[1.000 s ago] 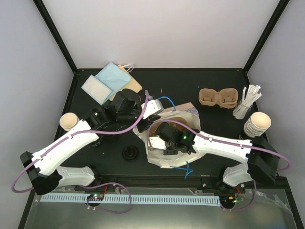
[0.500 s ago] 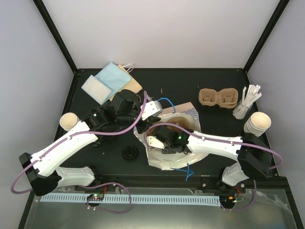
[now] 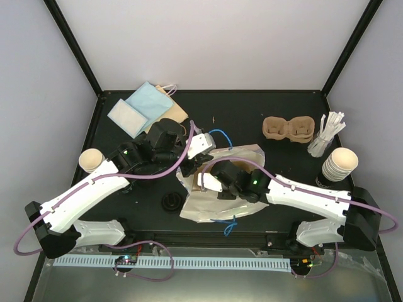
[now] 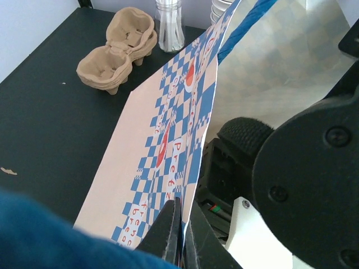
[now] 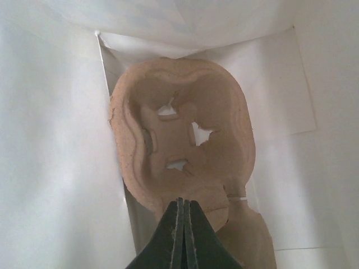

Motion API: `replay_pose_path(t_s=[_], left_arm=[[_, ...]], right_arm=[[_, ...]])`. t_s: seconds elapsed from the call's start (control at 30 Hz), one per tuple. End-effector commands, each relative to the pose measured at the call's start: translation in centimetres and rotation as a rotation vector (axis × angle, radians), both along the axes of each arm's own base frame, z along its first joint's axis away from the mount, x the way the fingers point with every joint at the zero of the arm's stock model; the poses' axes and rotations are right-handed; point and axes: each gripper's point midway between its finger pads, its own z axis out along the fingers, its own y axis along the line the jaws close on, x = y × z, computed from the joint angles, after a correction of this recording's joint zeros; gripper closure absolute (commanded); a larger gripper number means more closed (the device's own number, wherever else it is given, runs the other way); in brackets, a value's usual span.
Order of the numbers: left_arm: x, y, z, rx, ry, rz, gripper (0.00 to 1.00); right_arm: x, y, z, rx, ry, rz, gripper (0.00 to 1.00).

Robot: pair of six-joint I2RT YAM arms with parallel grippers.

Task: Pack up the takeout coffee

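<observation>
With the left gripper point(image 4: 179, 216) pinching the edge of the blue-checked paper bag point(image 4: 162, 140) and the right gripper point(image 5: 180, 208) pinched on the rim of the brown moulded-pulp two-hole cup tray point(image 5: 179, 140) (already inside the bag), we should seat the tray flat on the bottom before releasing.

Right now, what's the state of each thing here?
Blue-checked paper bag: upright, mouth open.
Brown moulded-pulp cup tray: inside bag, empty.
Spare pulp trays: outside, empty.
Stacked tan paper cups: upright, unlidded.
Lone tan cup: upright, unlidded.
Round black plastic lid: loose, off cups.
Left gripper: shut on bag's edge.
Right gripper: shut, at bagged tray's rim.
</observation>
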Motion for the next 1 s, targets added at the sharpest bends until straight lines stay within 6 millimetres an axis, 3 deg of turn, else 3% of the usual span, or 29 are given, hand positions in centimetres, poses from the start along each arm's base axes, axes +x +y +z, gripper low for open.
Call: replay_pose_path(t_s=[0.0, 0.23, 0.6, 0.97], left_arm=[[-0.5, 0.0, 2.1, -0.043, -0.051, -0.023, 0.98], [-0.9, 0.0, 2.7, -0.036, -0.094, -0.059, 0.99], [-0.6, 0.4, 2.7, -0.004, -0.171, -0.066, 0.98], [-1.1, 0.6, 2.0, 0.001, -0.172, -0.077, 0.98]], right_arm=[[-0.6, 0.6, 0.9, 0.048, 0.007, 0.017, 0.99], [-1.5, 1.5, 1.2, 0.085, 0.019, 0.066, 0.99], [-5.7, 2.2, -2.0, 0.007, 0.025, 0.228, 0.99], [-7.5, 2.5, -4.7, -0.056, 0.056, 0.263, 0.99]])
